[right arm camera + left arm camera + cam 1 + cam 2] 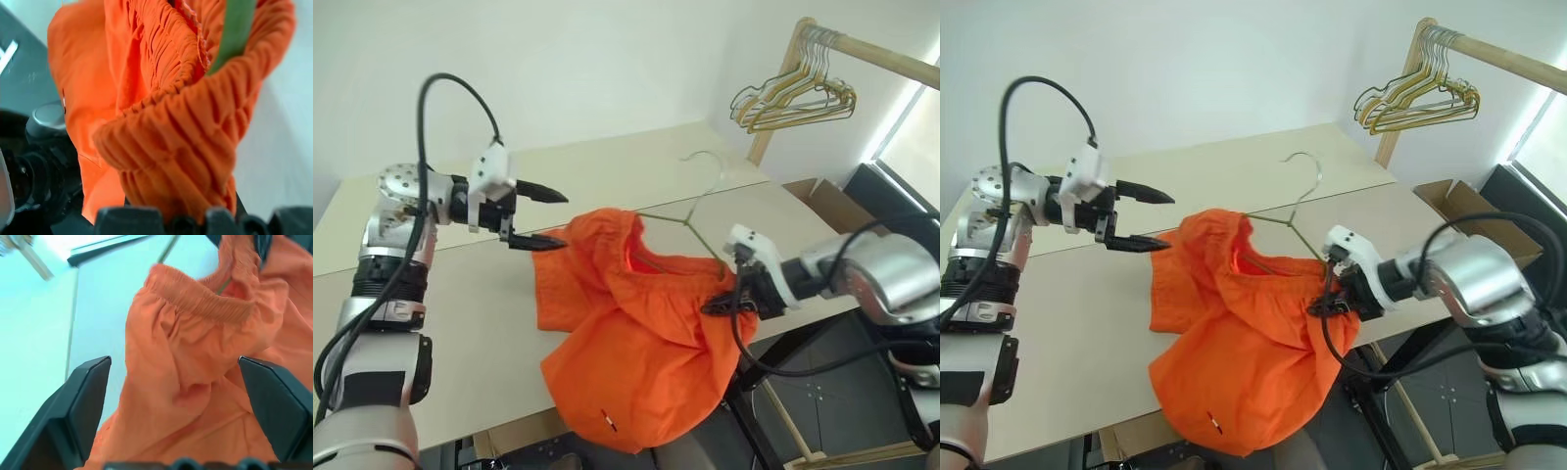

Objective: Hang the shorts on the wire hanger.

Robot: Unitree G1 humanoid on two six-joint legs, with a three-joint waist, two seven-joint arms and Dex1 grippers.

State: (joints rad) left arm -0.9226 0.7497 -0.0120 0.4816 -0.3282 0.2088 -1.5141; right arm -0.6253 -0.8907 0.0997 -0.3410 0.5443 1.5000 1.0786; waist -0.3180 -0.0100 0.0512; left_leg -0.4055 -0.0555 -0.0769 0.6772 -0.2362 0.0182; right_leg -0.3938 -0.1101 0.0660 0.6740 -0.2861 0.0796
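The bright orange shorts (636, 352) lie bunched on the table (460, 323), and their lower part hangs over its front edge. The thin wire hanger (690, 223) runs into the gathered waistband, with its hook (705, 162) sticking out toward the back. My right gripper (717, 304) is shut on the right side of the waistband (171, 147), close beside the green wire (234, 29). My left gripper (564, 217) hovers open just left of the shorts, above the table, pointing at them with nothing between its fingers (88, 401).
A wooden clothes rail (862, 44) stands at the back right with a cluster of gold and dark wire hangers (793, 98) on it. An open cardboard box (1454, 201) sits beyond the table's right end. Bare tabletop stretches left of the shorts.
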